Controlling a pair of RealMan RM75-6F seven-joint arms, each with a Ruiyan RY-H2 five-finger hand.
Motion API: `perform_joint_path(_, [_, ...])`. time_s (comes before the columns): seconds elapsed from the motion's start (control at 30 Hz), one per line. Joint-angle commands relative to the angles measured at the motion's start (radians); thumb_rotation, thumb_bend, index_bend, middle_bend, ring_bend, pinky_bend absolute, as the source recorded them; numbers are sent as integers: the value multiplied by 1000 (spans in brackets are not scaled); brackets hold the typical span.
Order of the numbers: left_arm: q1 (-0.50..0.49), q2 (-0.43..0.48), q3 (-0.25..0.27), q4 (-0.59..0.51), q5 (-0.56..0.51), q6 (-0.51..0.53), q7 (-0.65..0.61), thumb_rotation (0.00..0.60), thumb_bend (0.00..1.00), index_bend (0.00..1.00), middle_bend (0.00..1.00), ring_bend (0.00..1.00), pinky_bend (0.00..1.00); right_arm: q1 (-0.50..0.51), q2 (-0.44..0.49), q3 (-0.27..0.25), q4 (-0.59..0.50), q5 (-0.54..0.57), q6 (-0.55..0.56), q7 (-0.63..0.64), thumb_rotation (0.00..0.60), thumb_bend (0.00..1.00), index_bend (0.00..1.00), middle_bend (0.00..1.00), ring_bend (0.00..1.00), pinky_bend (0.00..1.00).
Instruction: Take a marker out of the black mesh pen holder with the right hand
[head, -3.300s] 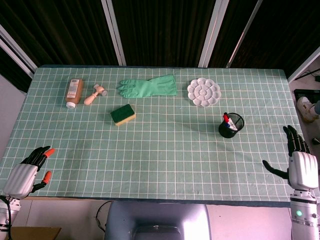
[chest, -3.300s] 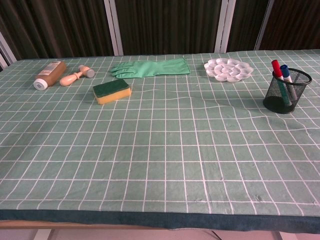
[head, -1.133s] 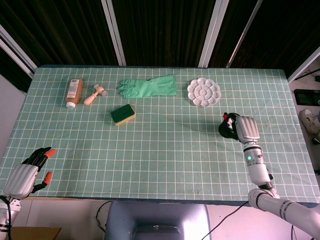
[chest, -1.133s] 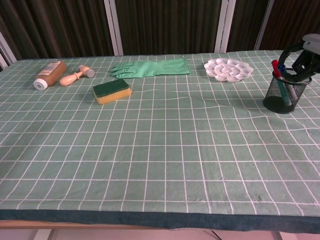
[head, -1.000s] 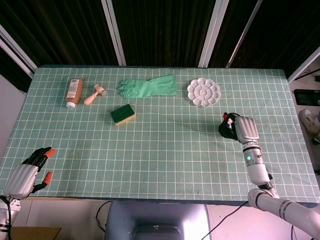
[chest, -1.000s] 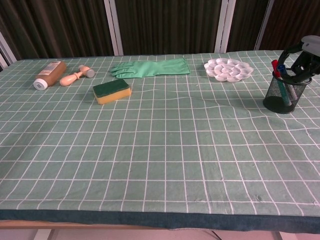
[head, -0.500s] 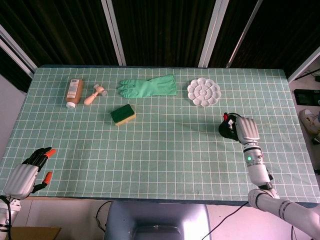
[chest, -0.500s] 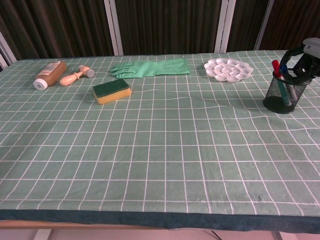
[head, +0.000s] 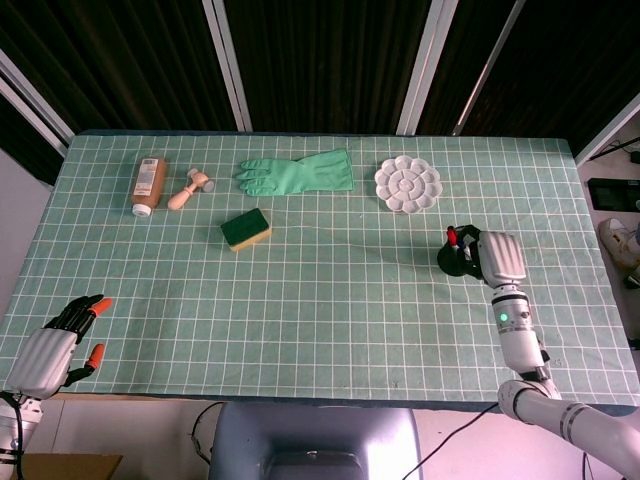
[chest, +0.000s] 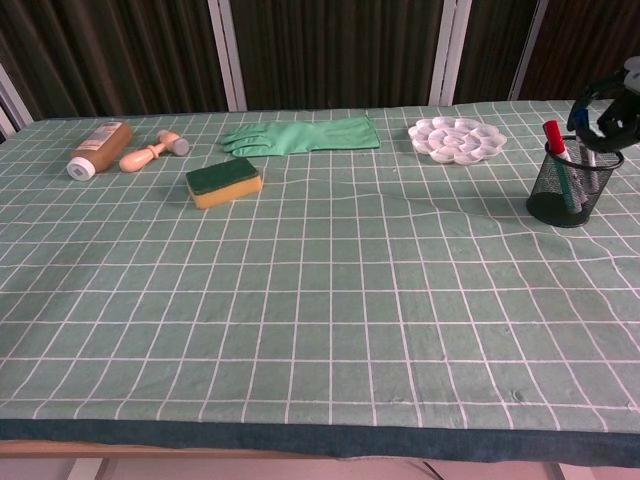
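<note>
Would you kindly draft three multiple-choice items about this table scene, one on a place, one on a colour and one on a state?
1. Where does the sponge lie?
A. in front of the green rubber glove
B. inside the pen holder
C. on the paint palette

2. What colour is the cap of the marker plainly showing in the black mesh pen holder?
A. yellow
B. red
C. white

3. How does the brown bottle rest?
A. upright
B. on its side
C. in a hand

Answers:
1 A: the sponge sits nearer the camera than the glove.
2 B: the chest view shows a red cap above the rim.
3 B: it lies flat on the mat, with its white cap toward the camera.

The right hand is at the holder.
</note>
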Motion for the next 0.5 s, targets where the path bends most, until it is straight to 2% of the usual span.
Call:
perform_joint_path(0.03, [0, 0, 0, 0, 1, 0, 1, 600, 475, 149, 100, 96, 360, -22, 25, 18, -52, -18, 64, 1, 600, 761, 740, 1000, 1000, 1000])
perform_joint_path(0.1, [0, 0, 0, -1, 0, 0, 2, 600, 476, 149, 100, 96, 360, -35, 42, 26, -92, -32, 105, -1, 600, 768, 741, 1000, 1000, 1000])
perform_joint_path(0.3, [-1, -1, 1, -2, 0, -2, 6, 600, 475, 149, 100, 96, 360, -90, 132, 37, -303, -114, 242, -3, 600, 774, 741, 1000, 1000, 1000])
perform_joint_path(0.5, [-1, -1, 2, -4, 1, -3, 9, 600, 475, 150, 100, 96, 361, -115, 206, 29, -485, -212, 302, -4, 600, 777, 741, 1000, 1000, 1000])
